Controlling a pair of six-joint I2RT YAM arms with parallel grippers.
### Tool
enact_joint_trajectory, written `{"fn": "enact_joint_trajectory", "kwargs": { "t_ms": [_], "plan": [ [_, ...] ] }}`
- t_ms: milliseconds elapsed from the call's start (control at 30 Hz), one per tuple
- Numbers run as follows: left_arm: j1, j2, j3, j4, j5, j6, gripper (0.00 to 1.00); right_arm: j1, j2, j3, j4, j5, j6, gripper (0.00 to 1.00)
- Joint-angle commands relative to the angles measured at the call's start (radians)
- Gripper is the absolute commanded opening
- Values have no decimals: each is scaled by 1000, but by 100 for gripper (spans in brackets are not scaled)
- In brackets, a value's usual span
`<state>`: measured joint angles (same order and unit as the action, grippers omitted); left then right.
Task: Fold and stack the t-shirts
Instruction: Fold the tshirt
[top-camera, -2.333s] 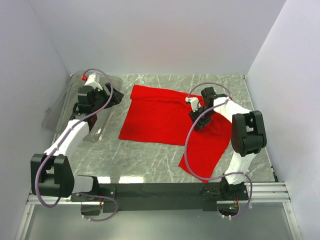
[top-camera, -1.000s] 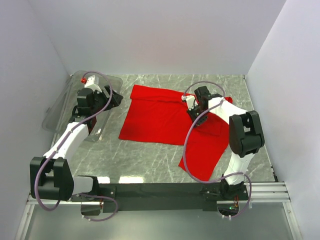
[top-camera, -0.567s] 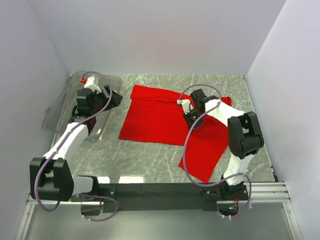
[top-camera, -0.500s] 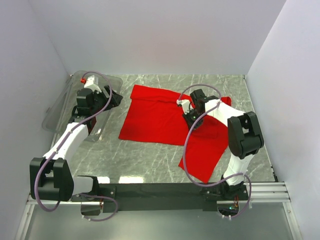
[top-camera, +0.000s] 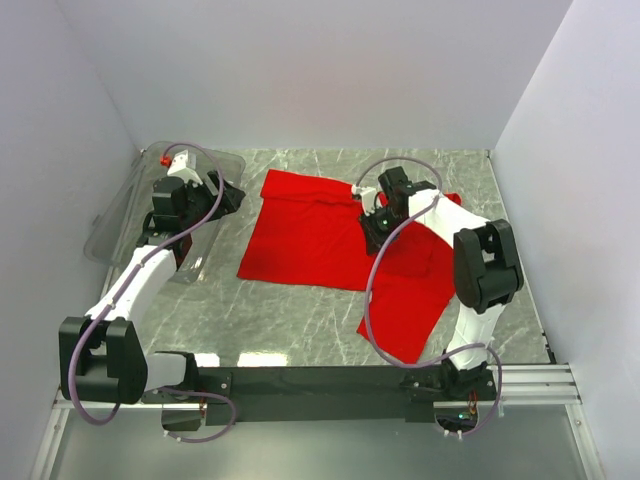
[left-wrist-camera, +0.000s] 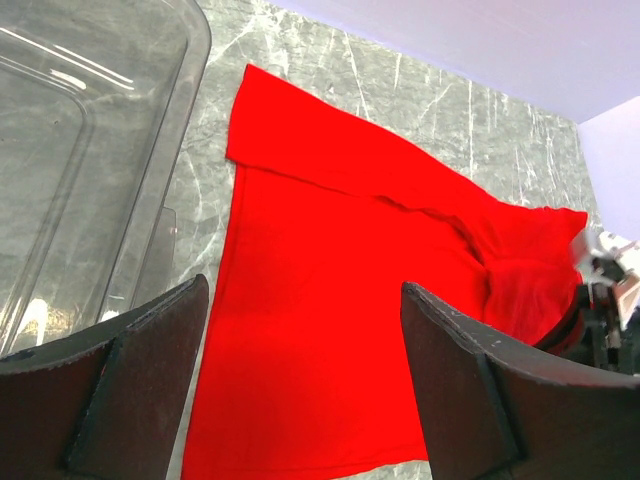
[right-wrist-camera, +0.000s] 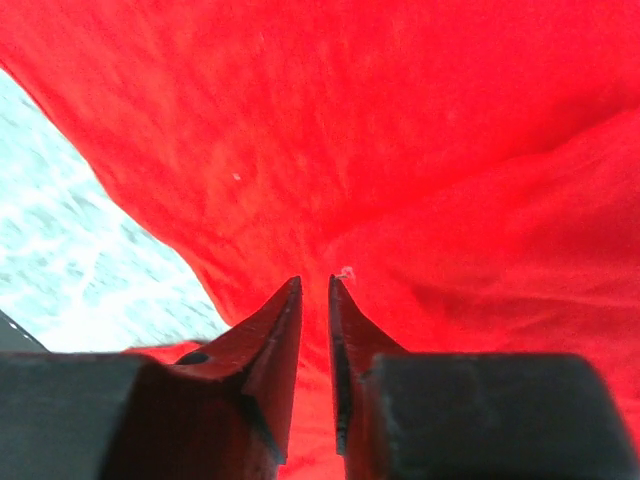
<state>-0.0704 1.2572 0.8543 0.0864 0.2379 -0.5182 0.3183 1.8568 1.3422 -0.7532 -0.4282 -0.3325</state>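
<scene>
Red cloth fills most of the right wrist view: the t-shirt (right-wrist-camera: 400, 120) lies right under the right gripper (right-wrist-camera: 315, 280), whose jaws stand only a narrow slit apart, red showing through the gap. The tips sit at a raised fold of the fabric, and whether they touch it cannot be told. A pale, blurred patch of the table (right-wrist-camera: 50, 230) shows at the left of that view.

From above, the plain red t-shirt (top-camera: 310, 235) lies on the grey marbled table (top-camera: 290, 320), from the middle over to the right. Its left part is spread flat, its right part is rumpled below the right gripper (top-camera: 373, 218), and one end runs down towards the near right edge.

The left gripper (top-camera: 226, 192) hangs over the inner edge of the clear plastic bin (top-camera: 120, 215) at the far left, apart from the shirt, its jaws spread wide and holding nothing. Its own camera looks between the two dark fingers (left-wrist-camera: 150, 350) at the left gripper (left-wrist-camera: 305, 290) gap, with the t-shirt (left-wrist-camera: 330, 280) beyond, the bin (left-wrist-camera: 80, 150) at the left and the table (left-wrist-camera: 470, 110) behind
</scene>
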Motion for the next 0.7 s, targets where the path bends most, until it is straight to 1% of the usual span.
{"fn": "enact_joint_trajectory", "kwargs": {
  "t_ms": [0, 33, 67, 167, 267, 333, 367, 467, 567, 600, 667],
  "plan": [
    [4, -36, 5, 18, 5, -5, 83, -2, -5, 69, -31, -34, 23, 27],
    [4, -41, 6, 15, 3, -2, 83, -21, -16, 71, -32, -21, 15, 30],
    [4, -41, 5, 13, 1, 0, 83, -36, -27, 75, -37, -23, 4, 34],
    [4, -35, -3, 24, 9, -2, 83, -135, -54, 116, -58, -12, -36, 40],
    [4, -4, 6, 49, 34, -12, 83, -254, -33, 193, -60, 55, -39, 41],
    [4, 31, 26, 68, 53, -20, 83, -312, 19, 273, -55, 88, -24, 41],
    [4, 45, 35, 90, 63, -29, 83, -365, 54, 297, -45, 132, -10, 41],
    [-3, 114, 98, 114, 103, -39, 83, -438, 123, 409, -9, 204, 77, 42],
    [-18, 212, 155, 112, 144, -37, 83, -478, 194, 462, 25, 209, 127, 42],
    [-28, 263, 196, 111, 147, -36, 83, -495, 215, 506, 19, 213, 157, 42],
    [-48, 315, 235, 113, 149, -31, 83, -507, 284, 555, 6, 221, 176, 42]
  ]
}}
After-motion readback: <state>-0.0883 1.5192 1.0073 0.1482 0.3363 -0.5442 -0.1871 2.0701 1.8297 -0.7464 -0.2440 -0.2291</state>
